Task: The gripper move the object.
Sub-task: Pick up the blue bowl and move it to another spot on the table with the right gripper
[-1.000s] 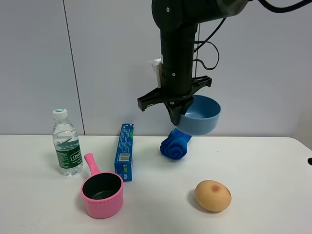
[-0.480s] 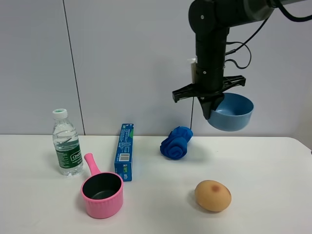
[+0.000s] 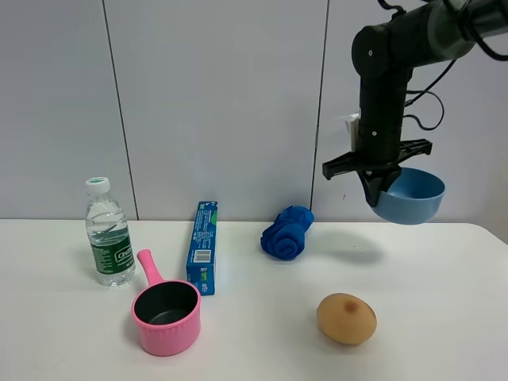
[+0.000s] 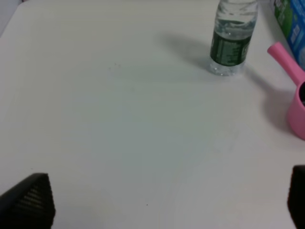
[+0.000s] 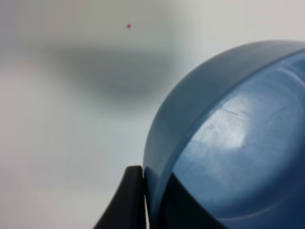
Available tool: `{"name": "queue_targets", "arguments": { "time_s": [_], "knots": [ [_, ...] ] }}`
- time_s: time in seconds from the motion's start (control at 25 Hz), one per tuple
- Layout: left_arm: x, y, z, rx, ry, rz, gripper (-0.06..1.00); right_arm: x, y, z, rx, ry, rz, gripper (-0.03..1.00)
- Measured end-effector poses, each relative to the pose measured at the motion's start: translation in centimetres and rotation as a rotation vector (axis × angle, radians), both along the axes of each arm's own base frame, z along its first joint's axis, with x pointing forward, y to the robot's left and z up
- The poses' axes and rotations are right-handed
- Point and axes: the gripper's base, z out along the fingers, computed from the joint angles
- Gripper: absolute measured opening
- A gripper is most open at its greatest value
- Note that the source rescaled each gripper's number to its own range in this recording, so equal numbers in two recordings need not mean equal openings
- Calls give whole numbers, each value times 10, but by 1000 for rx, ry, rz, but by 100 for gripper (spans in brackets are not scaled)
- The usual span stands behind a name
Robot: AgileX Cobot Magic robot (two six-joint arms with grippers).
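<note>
My right gripper [image 3: 374,189] is shut on the rim of a light blue bowl [image 3: 409,195] and holds it high above the right side of the white table [image 3: 444,294]. In the right wrist view the bowl [image 5: 228,138] fills the right half of the frame, with its rim clamped between the dark fingers [image 5: 132,200]; its shadow lies on the table below. My left gripper [image 4: 159,202] is open and empty above the bare left part of the table, out of the exterior view.
On the table stand a water bottle [image 3: 109,242], a pink saucepan [image 3: 167,314], a blue toothpaste box [image 3: 202,248], a rolled blue cloth [image 3: 287,232] and a tan egg-shaped thing [image 3: 347,318]. The bottle [image 4: 233,38] and the pan's handle [image 4: 285,56] show in the left wrist view.
My right arm has carried the blue bowl to the right, from above the blue cloth to above the table's right side. Nothing on the table has moved.
</note>
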Motion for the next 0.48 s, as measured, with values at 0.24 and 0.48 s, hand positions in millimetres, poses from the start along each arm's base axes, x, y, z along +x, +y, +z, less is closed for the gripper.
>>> {"name": "queue_targets", "arguments": {
  "time_s": [0.24,0.48],
  "knots": [
    [0,0,0,0,0,0,100,18,6,-52,19,0,40,0],
    [0,0,0,0,0,0,100,32,2,-94,31,-12,40,0]
  ]
}}
